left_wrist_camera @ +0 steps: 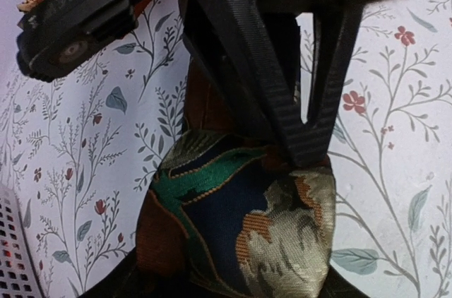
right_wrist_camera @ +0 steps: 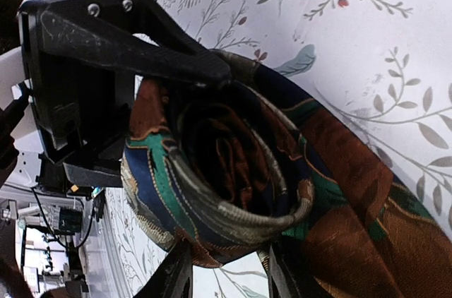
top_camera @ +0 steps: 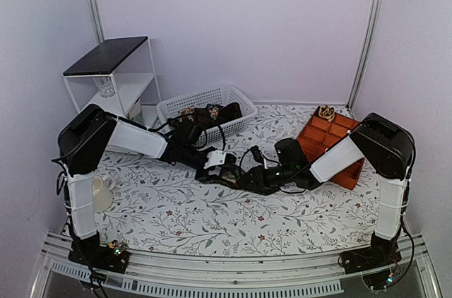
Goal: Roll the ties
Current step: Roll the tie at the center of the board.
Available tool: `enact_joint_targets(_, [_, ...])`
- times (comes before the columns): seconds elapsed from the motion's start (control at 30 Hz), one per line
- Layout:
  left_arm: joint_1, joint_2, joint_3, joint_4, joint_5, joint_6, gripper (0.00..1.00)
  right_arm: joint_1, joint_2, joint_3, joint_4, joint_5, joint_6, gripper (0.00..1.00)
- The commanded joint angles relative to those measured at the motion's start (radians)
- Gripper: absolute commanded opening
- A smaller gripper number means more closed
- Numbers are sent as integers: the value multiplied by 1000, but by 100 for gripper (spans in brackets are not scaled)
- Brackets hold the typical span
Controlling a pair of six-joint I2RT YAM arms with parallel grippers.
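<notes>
On the table (top_camera: 212, 224), just on the near side of the basket (top_camera: 171, 106), we see a tie (left_wrist_camera: 240, 220) in a roll. Our right fingers (right_wrist_camera: 173, 277) are part open at it. Our left fingers (left_wrist_camera: 240, 65) touch its edge, but we cannot tell whether they grip.

No legible writing, labels, brands, numbers or signs in any view, only a woven leaf pattern on the tie (left_wrist_camera: 247, 227), printed flowers on the tablecloth (top_camera: 212, 220)

Both arms reach inward — left fingers (left_wrist_camera: 247, 65) near the part-open right fingers (right_wrist_camera: 173, 277).
</notes>
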Motion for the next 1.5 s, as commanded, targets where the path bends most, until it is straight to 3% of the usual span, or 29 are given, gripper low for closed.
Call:
enact_joint_targets(0.0, [-10, 11, 22, 58, -38, -76, 60, -10, -17, 4, -10, 68, 126, 38])
enact_joint_targets(0.23, [-20, 5, -3, 87, -56, -111, 66, -11, -105, -10, -32, 89, 221, 38])
enact_joint_targets(0.4, [-23, 10, -1, 86, -81, -112, 67, -17, -214, -7, -136, 214, 206, 36])
enact_joint_targets(0.67, [-24, 28, 5, 102, -126, -120, 66, -83, -131, 9, -169, 279, 179, 17])
enact_joint_targets(0.93, [-26, 35, 4, 133, -188, -177, 65, -83, -36, -21, -202, 259, 193, 17])
enact_joint_targets(1.47, [-45, 43, 3, 162, -284, -229, 66, -62, -67, -84, -186, 252, 235, 17])
